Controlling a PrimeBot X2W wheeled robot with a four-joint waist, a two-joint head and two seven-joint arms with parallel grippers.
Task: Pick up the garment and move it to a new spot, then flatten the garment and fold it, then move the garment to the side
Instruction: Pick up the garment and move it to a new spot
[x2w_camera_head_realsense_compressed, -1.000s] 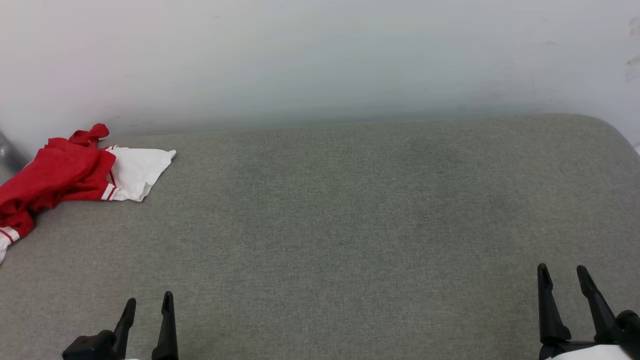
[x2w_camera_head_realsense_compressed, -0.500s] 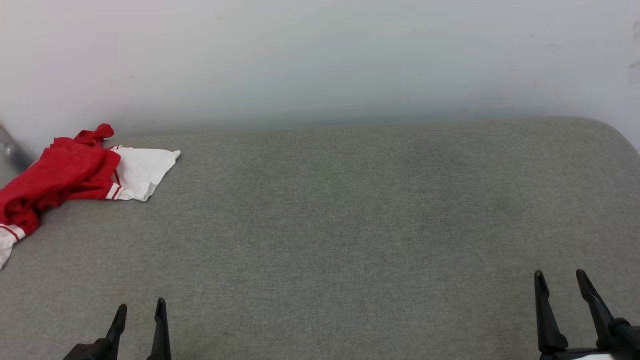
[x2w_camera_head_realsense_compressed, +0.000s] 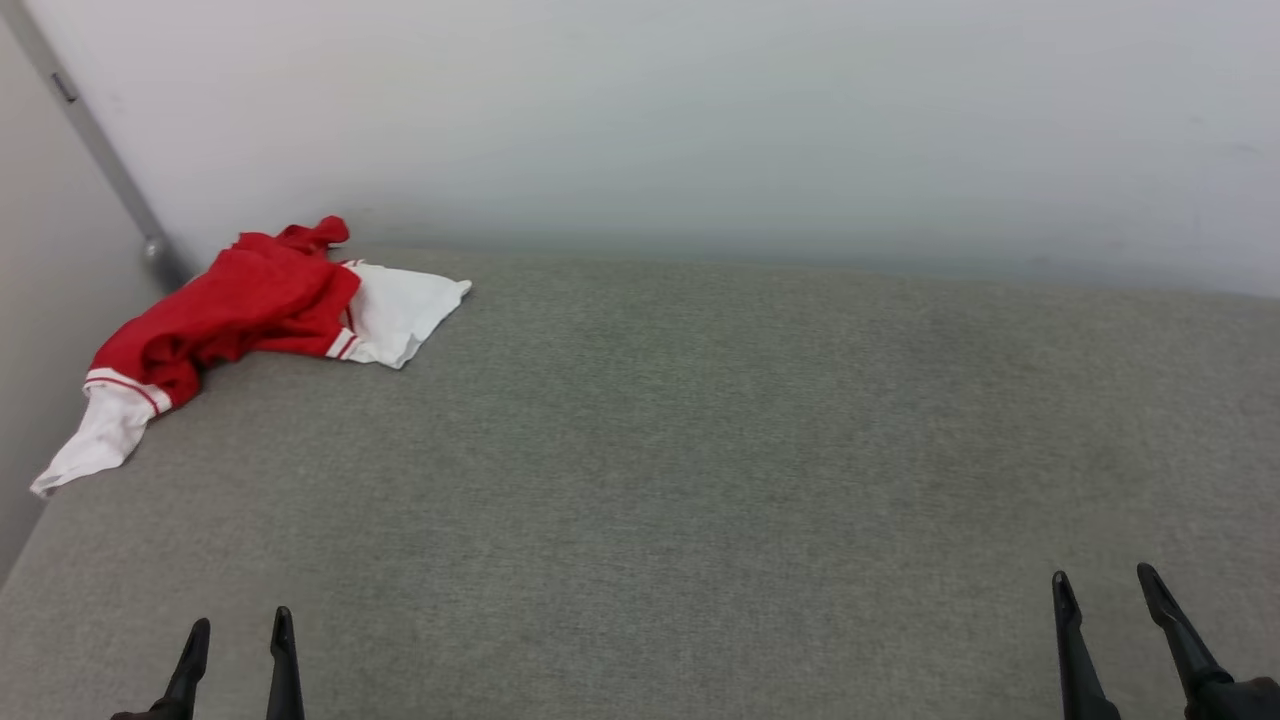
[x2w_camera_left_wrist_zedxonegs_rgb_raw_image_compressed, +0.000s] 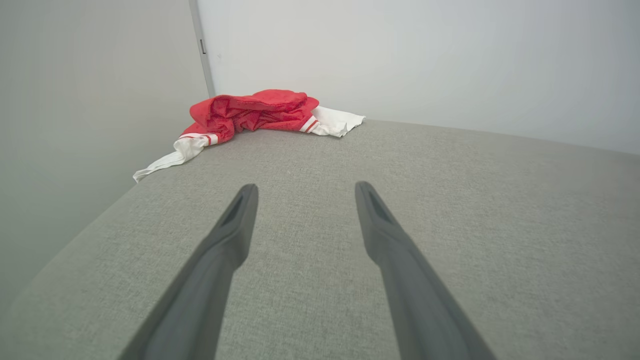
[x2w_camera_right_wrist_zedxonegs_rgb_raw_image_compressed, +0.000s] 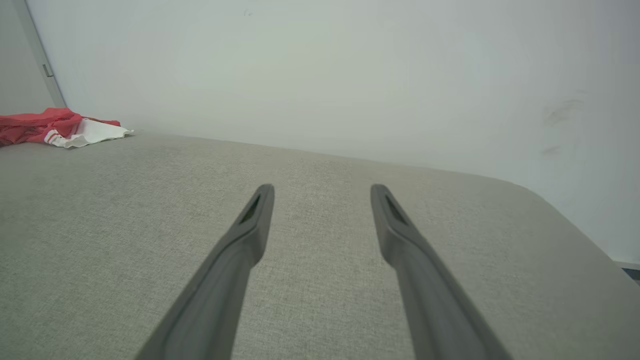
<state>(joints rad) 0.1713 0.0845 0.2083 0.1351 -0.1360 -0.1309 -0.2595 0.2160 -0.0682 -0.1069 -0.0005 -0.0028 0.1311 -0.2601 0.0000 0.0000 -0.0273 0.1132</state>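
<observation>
The garment (x2w_camera_head_realsense_compressed: 240, 310), a red shirt with white sleeves and red-white striped trim, lies crumpled in the far left corner of the grey padded surface (x2w_camera_head_realsense_compressed: 700, 450). One white sleeve trails toward the left edge. It also lies ahead and to the left in the left wrist view as the garment (x2w_camera_left_wrist_zedxonegs_rgb_raw_image_compressed: 250, 112), and far off to the left in the right wrist view as the garment (x2w_camera_right_wrist_zedxonegs_rgb_raw_image_compressed: 45, 127). My left gripper (x2w_camera_head_realsense_compressed: 240, 632) is open at the lower left, well short of the shirt. At the lower right my right gripper (x2w_camera_head_realsense_compressed: 1102, 582) is open and empty.
A white wall (x2w_camera_head_realsense_compressed: 700, 120) runs along the back of the surface. A side wall (x2w_camera_head_realsense_compressed: 50, 250) with a grey corner strip (x2w_camera_head_realsense_compressed: 100, 160) stands at the left, close behind the shirt. The surface's left edge (x2w_camera_left_wrist_zedxonegs_rgb_raw_image_compressed: 75, 235) drops off near my left gripper.
The head camera has turned left, so the garment and corner now sit further into the picture. Both grippers show lower in the frame and stay open.
</observation>
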